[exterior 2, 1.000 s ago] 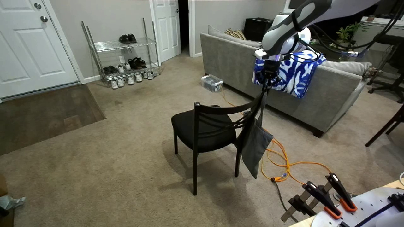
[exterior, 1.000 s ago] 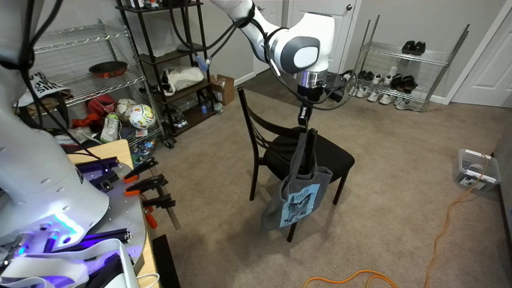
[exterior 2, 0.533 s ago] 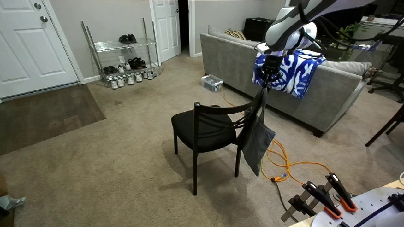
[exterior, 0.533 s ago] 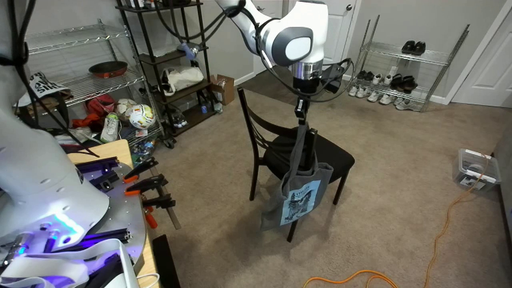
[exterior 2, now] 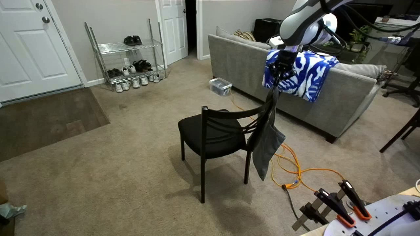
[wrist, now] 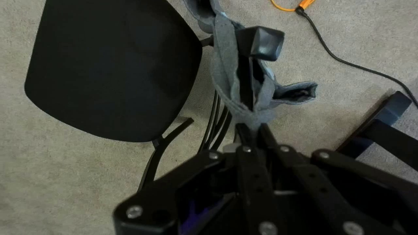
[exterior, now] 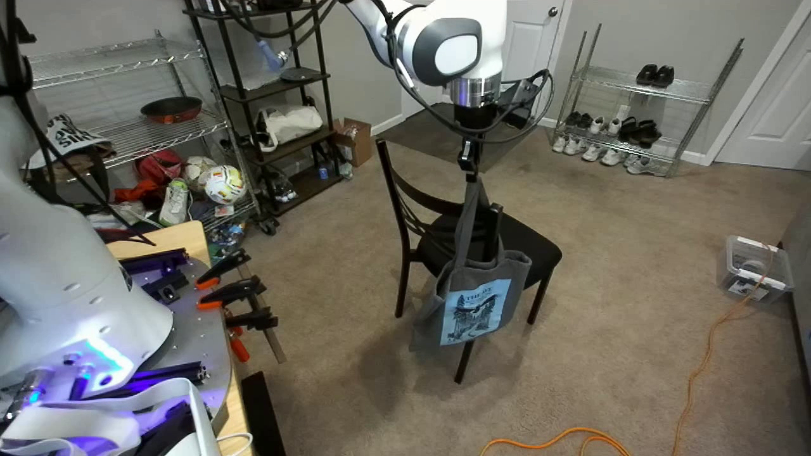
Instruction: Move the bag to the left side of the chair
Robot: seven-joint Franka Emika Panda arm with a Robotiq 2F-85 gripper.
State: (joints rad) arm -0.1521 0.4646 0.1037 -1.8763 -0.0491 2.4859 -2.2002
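Grey cloth bag (exterior: 472, 303) hangs at right back post (wrist: 267, 44) of chair (exterior 2: 213, 134), straps (exterior: 467, 225) seemingly passing either side of post. Jaws clamped on straps above post, likely so they can rise clear, then cross to left post (exterior 2: 203, 131), bare in both exterior views. Not clear yet; bag could snag. Clamps (exterior: 234, 291) bite desk (exterior: 180, 237) edge, presumably steadying robot base (exterior: 70, 291). Pale-blue print (exterior: 476, 311) on bag: drawing, heading apparently starting "THE", rest too small. White cloth (exterior: 66, 134) on far-left shelf (exterior: 168, 147): dark letters, reading uncertain.

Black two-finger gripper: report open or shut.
Shut: the gripper clamps the grey fabric tote bag by its handle, pinched between the fingertips in the wrist view.
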